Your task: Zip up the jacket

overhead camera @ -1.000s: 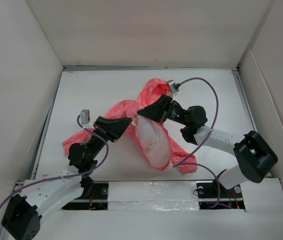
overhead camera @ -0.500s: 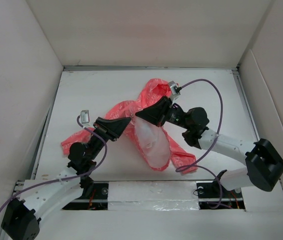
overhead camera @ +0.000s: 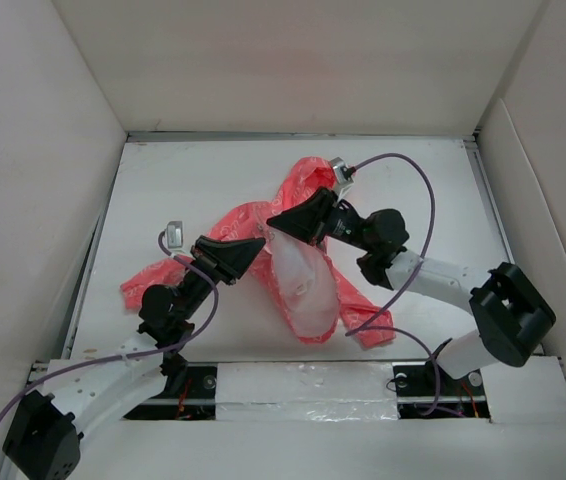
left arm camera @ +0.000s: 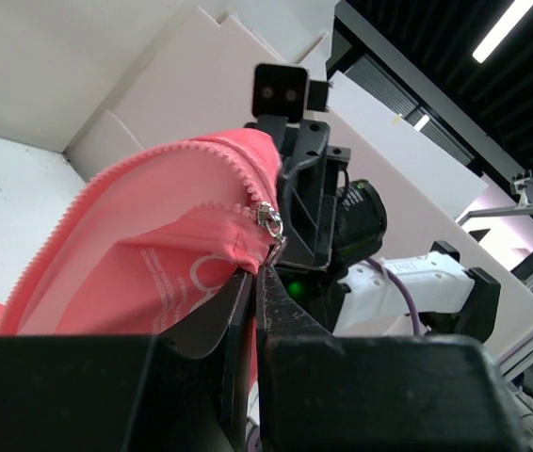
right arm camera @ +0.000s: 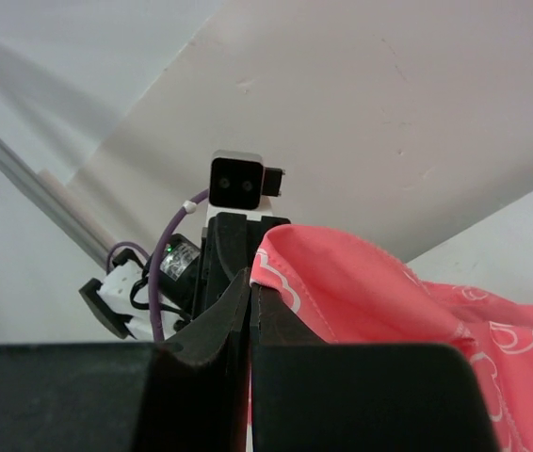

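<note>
Top view, jacket: the jacket (overhead camera: 308, 185) lies crumpled mid-table (overhead camera: 183, 180), coral fabric spread left and toward the back. Its pale lining (overhead camera: 298, 285) faces up in the middle, so the front is open.
Top view, left gripper: my left gripper (overhead camera: 259, 243) reaches in from the left and meets the fabric at the top edge of the lining.
Top view, right gripper: my right gripper (overhead camera: 273, 220) comes in from the right, its tip just beside my left one. A raised bit of cloth sits between them.
Left wrist view, grip: my left fingers (left arm camera: 248, 292) are pressed together on a fold of the jacket hem, lifted off the table.
Left wrist view, zip: the metal slider (left arm camera: 268, 218) hangs just above my fingertips, at the end of a row of zip teeth (left arm camera: 153, 162) that runs along the edge. I see no second row joined to it.
Right wrist view, grip: my right fingers (right arm camera: 248, 292) are closed, with a coral edge pinched at their tips. The cloth drapes off to the right.
Progress, done: as I judge it, only the hold near the slider is secured, and nothing is zipped.
Progress, left: mating the two sides at the bottom, then drawing the slider the whole way up.
</note>
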Robot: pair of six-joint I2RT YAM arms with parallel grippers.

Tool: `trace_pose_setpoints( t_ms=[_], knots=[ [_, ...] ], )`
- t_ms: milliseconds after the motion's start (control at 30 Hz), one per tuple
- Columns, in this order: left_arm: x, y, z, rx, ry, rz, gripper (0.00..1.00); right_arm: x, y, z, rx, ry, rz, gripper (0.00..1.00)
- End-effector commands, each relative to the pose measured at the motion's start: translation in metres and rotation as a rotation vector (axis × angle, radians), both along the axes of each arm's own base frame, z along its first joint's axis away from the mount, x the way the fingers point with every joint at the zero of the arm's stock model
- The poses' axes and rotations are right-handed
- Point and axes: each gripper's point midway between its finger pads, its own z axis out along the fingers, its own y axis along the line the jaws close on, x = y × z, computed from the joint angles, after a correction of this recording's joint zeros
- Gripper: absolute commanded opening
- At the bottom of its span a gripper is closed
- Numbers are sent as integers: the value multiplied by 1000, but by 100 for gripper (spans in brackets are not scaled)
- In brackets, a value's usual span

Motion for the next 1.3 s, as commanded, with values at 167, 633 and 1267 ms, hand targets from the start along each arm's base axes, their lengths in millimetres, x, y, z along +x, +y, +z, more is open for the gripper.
trace_pose_setpoints(
  t_ms=[167,633,1267],
  knots=[
    [-23,-11,-3,88,-77,-100,0,13,1,19,-49,-29,-3,0],
    [-10,-11,-105,398,227,-68,0,24,-2,2,-328,74,-19,0],
    [-25,-7,-127,486,288,-111,0,72,27,-37,-308,210,-98,0]
  ],
)
